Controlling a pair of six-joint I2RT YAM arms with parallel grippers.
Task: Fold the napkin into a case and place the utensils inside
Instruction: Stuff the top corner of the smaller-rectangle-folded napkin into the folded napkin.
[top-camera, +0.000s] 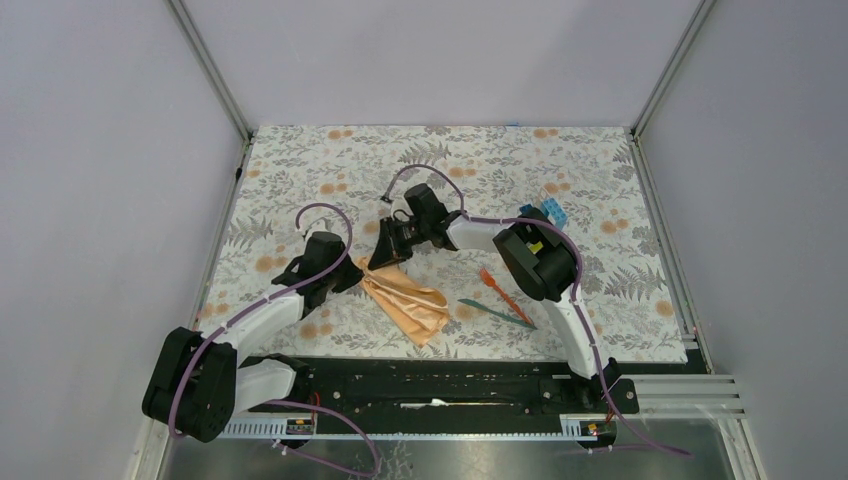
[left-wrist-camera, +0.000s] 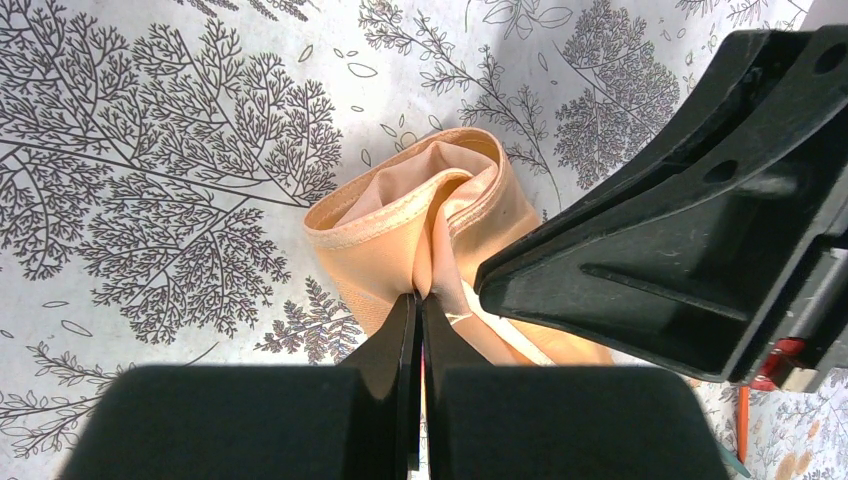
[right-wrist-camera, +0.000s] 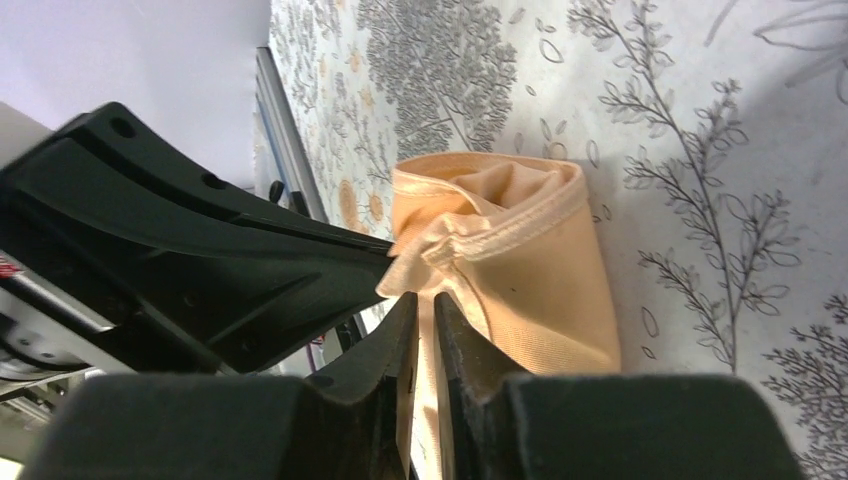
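On the floral mat (top-camera: 330, 170) the peach napkin (top-camera: 412, 305) lies folded long, near the front middle. The left gripper (left-wrist-camera: 418, 298) and the right gripper (right-wrist-camera: 425, 300) both pinch its far end, fingers nearly together. The orange utensil (top-camera: 497, 287) and teal utensil (top-camera: 495, 313) lie just to its right.

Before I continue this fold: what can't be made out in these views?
- Right wrist view: the part of the peach-orange satin napkin nearest the camera, hidden behind the right gripper's fingers.
- Top view: the napkin's far end, covered by the left gripper and the right gripper.
- Left wrist view: the slim orange plastic utensil, a sliver partly hidden behind the right gripper.
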